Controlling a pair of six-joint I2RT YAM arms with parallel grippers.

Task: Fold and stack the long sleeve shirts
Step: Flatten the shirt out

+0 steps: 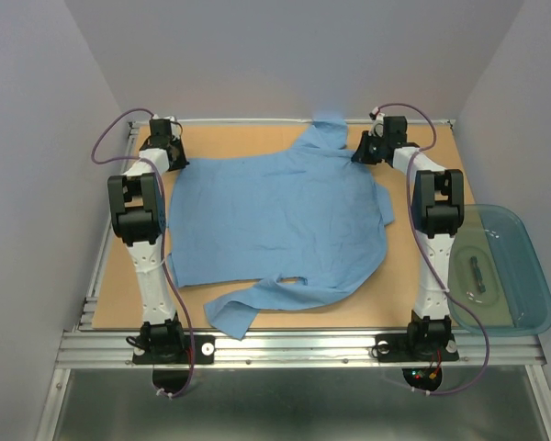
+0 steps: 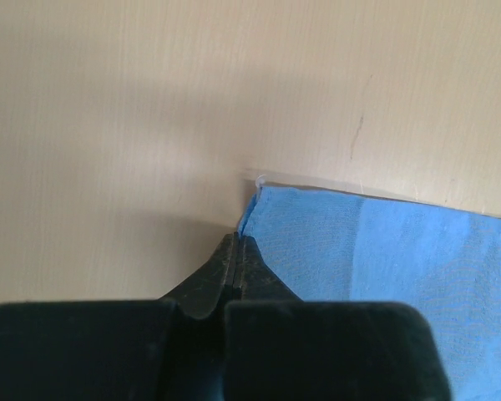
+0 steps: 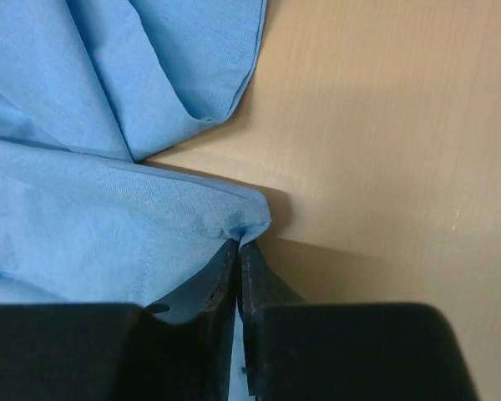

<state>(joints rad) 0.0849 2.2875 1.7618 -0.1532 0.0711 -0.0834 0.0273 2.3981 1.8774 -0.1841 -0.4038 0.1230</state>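
One light blue long sleeve shirt (image 1: 275,216) lies spread flat on the tan table (image 1: 399,285), with a sleeve trailing to the near edge. My left gripper (image 1: 172,158) is at the shirt's far left corner. In the left wrist view its jaws (image 2: 236,244) are pressed together, with the edge of the cloth (image 2: 384,267) running in at the tips. My right gripper (image 1: 361,153) is at the far right of the shirt, beside the collar. In the right wrist view the gripper (image 3: 238,246) pinches a puckered fold of the blue cloth (image 3: 83,217).
A translucent teal tub (image 1: 519,276) stands off the table's right side, beside the right arm, with a small dark item (image 1: 475,273) inside. Grey walls close in on the table at the back and on both sides. A metal rail runs along the near edge.
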